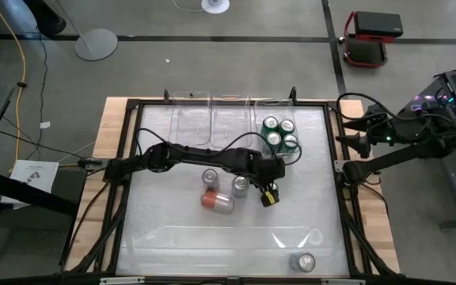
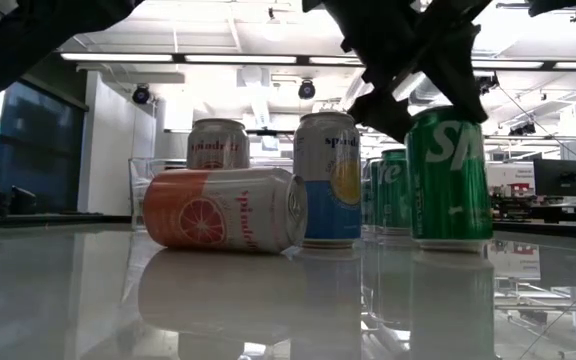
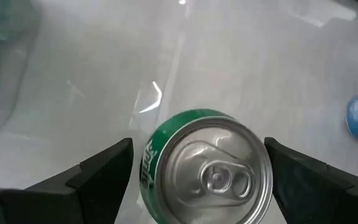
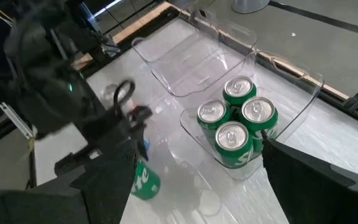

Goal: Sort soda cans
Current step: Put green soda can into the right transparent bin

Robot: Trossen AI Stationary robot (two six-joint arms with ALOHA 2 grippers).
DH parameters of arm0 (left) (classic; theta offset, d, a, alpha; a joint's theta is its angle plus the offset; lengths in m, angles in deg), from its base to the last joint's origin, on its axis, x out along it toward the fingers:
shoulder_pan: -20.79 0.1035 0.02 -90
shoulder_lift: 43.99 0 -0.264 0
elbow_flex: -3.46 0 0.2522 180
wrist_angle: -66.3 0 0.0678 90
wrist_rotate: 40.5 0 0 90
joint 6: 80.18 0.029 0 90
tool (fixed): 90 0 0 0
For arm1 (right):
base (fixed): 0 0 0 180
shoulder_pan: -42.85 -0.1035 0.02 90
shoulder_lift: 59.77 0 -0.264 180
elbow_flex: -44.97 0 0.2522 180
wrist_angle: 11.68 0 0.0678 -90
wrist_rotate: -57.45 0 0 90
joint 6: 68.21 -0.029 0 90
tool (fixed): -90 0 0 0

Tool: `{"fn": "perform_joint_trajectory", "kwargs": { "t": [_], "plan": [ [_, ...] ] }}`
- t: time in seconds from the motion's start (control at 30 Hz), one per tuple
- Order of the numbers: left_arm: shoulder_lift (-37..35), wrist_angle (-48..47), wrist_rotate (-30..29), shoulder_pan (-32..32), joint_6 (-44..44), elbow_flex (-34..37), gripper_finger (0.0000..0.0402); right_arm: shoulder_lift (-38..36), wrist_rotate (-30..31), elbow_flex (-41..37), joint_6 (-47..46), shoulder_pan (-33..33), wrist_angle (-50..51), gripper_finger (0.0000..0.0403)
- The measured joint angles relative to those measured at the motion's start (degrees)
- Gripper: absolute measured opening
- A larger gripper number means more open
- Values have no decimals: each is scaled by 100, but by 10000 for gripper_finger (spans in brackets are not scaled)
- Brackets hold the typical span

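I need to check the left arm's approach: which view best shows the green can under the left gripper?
Left wrist view: green can stands between open fingers. Low view shows its side, right wrist view only part, high view hides it under the left gripper.

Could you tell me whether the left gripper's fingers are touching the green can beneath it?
Apart. In the left wrist view, the left gripper straddles the green can, with bare table showing between its left finger and the can.

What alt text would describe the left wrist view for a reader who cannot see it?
An upright green soda can with a shiny silver top stands on the white table, between the open dark fingers of the left gripper, which do not touch it.
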Motion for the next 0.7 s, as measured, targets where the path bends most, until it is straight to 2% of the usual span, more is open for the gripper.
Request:
{"fn": "perform_joint_trajectory", "kwargs": {
  "t": [0.17, 0.23, 0.3, 0.43, 0.53, 0.7],
  "plan": [
    [-258, -176, -69, 63, -237, -13, 335, -9, -147, -841, 136, -2, -346, 330],
    [-446, -220, -83, 24, -274, -13, 335, -9, -372, -1410, 331, -1, -877, 330],
    [-664, -324, -286, -45, -386, -22, 335, 27, -842, -2012, 729, -2, -1721, 330],
    [-1183, -726, -1038, -263, -576, -26, 335, 239, -1992, -3134, 1810, -2, -3686, 330],
    [-1546, -1348, -1763, -475, -871, -26, 335, 568, -2629, -3756, 2725, -2, -5055, 330],
    [-2053, -2573, -2699, -838, -1779, -26, 335, 1337, -2734, -4284, 3534, -2, -6456, 330]
  ]
}}
